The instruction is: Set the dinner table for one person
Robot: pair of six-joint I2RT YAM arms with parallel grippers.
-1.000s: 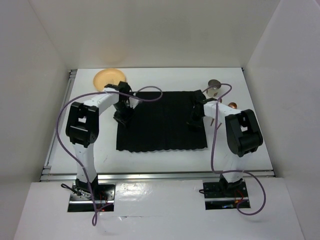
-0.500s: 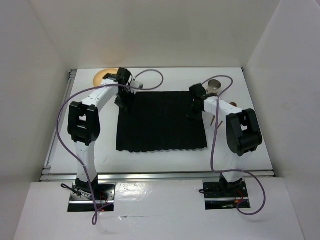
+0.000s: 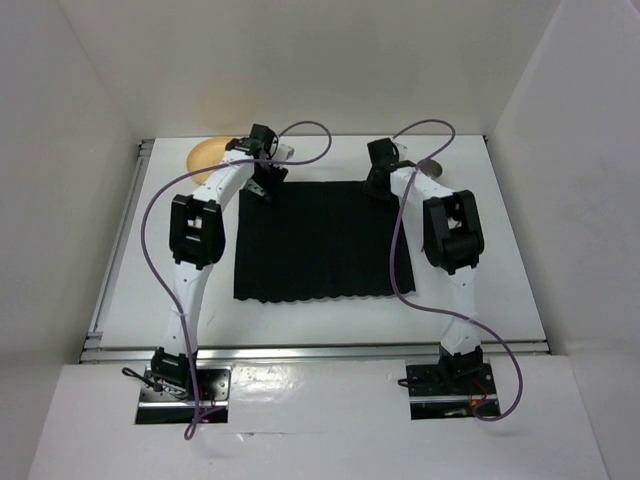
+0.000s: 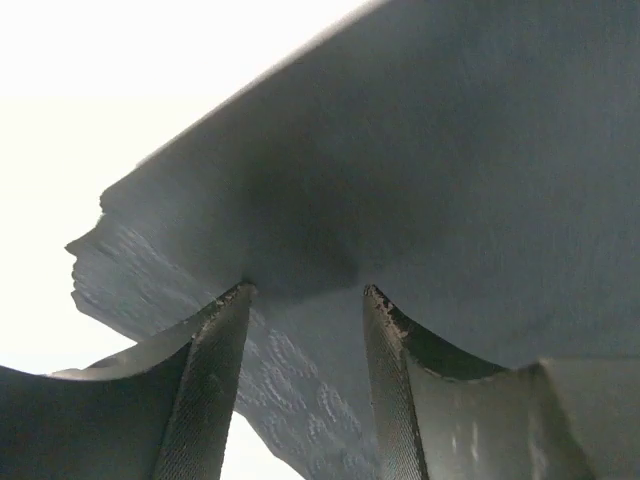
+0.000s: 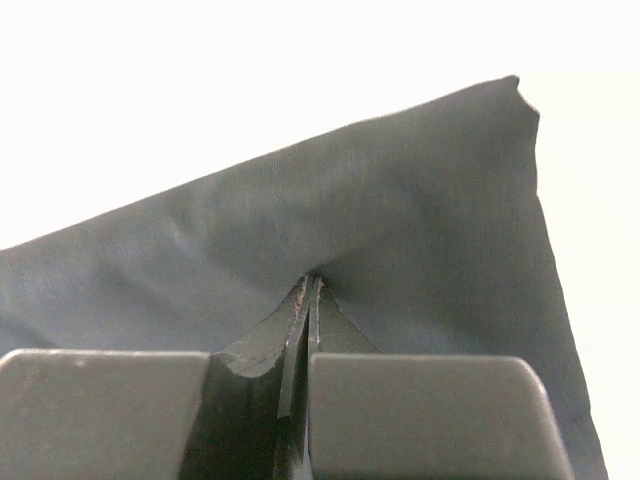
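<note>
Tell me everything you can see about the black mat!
The mat is a black, roughly square cloth that looks thin and soft. The left wrist view shows a fine pattern on one side. It lies mostly flat in the middle of the white table, and its near edge is wavy. The right gripper is shut on its far right corner, pinching up a small fold. The left gripper is open at its far left corner, with cloth showing between the fingers.

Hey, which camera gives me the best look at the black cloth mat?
The top external view: nearly the whole black cloth mat shows, lying on the dinner table, with the arms covering only its far corners. The left wrist view shows only one corner; the right wrist view another corner, puckered at the shut right gripper.
</note>
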